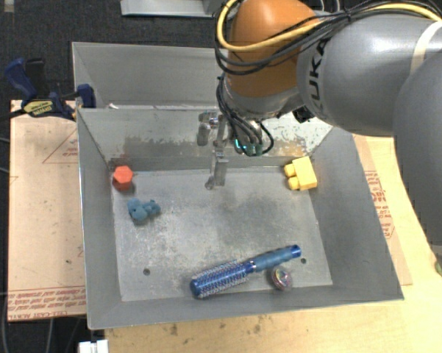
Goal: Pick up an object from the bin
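Black "KUKA" lettering, partly hidden by cables, on the grey arm point(375, 72)

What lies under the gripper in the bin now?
Bare grey bin floor shows under the gripper, close to the back wall; no object lies there. The yellow block sits apart, on the view's right. The arm hides the bin's back right corner.

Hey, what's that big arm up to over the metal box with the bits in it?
A robot arm reaches into a grey metal bin to pick something out. Its gripper hangs over a bare patch of floor near the back wall, between a small orange block and a yellow block, touching neither. A small blue piece lies on the left. A blue hairbrush and a small round metal thing lie at the front.
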`<action>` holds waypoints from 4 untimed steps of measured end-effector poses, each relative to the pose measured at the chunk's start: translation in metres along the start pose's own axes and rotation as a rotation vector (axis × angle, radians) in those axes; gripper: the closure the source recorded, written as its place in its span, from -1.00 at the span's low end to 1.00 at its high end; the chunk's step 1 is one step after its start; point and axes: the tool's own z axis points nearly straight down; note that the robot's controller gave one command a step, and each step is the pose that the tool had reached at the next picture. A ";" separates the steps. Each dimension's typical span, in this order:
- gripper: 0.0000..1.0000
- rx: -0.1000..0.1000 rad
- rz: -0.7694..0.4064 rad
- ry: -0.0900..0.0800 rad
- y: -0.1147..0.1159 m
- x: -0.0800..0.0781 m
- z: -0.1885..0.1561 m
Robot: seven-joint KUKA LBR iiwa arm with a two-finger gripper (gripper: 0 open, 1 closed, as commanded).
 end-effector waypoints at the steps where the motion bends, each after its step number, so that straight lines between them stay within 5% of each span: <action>1: -1.00 -0.002 0.036 0.000 0.066 -0.003 0.073; 2: -1.00 0.001 0.188 0.003 0.097 0.075 0.145; 3: -1.00 -0.003 0.219 -0.011 0.112 0.033 0.144; 4: 1.00 -0.002 0.221 -0.008 0.111 0.034 0.144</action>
